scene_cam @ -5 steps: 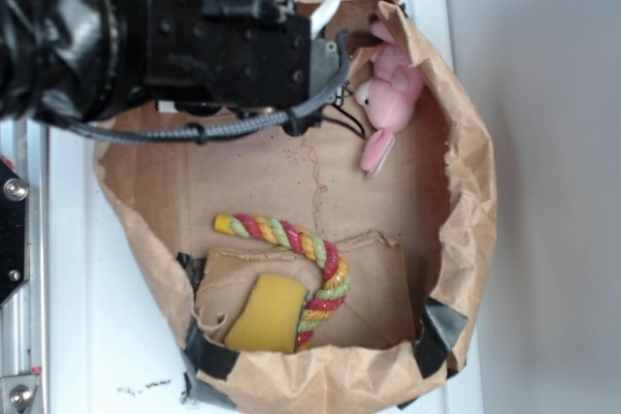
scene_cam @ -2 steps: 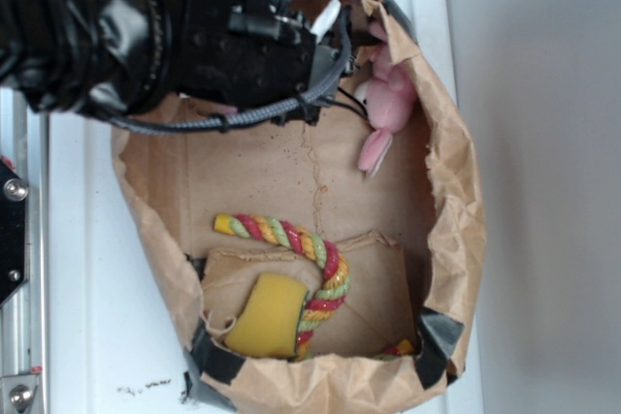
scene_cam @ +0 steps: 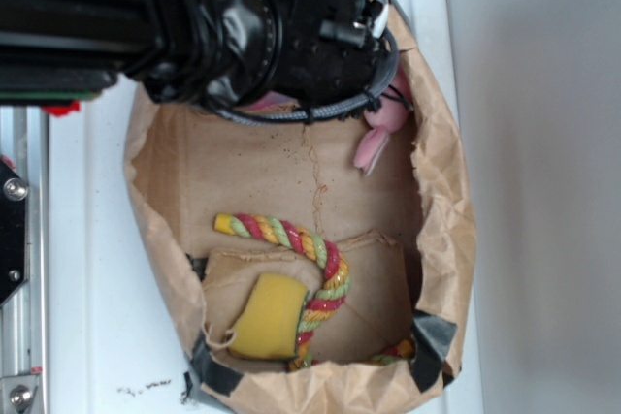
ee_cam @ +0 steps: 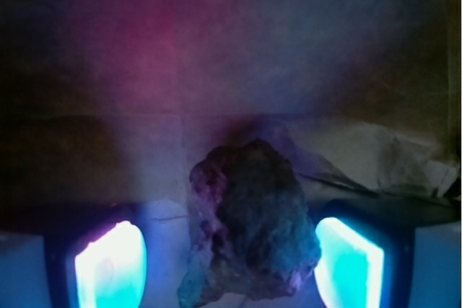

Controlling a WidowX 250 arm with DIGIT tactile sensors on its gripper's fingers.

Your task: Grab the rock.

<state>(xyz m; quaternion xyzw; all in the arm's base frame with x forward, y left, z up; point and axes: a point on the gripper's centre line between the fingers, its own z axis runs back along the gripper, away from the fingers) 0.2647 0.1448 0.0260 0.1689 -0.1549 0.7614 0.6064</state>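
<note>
In the wrist view the rock [ee_cam: 249, 229], a rough dark mottled lump, lies on the paper floor between the two glowing pads [ee_cam: 112, 268] of my gripper [ee_cam: 231, 265]. The jaws stand open, with a gap on each side of the rock; the right pad is close to it. In the exterior view the black arm and gripper body [scene_cam: 291, 36] cover the bag's top part, and the rock is hidden beneath them.
A brown paper bag [scene_cam: 456, 230] with crumpled walls surrounds everything. A pink plush [scene_cam: 376, 138] peeks out right of the arm. A coloured rope [scene_cam: 310, 254] and a yellow curved block [scene_cam: 267, 317] lie on cardboard at the bottom.
The arm has swung right and deeper into the bag's top, now covering most of the pink plush. The bag's left wall shifted right.
</note>
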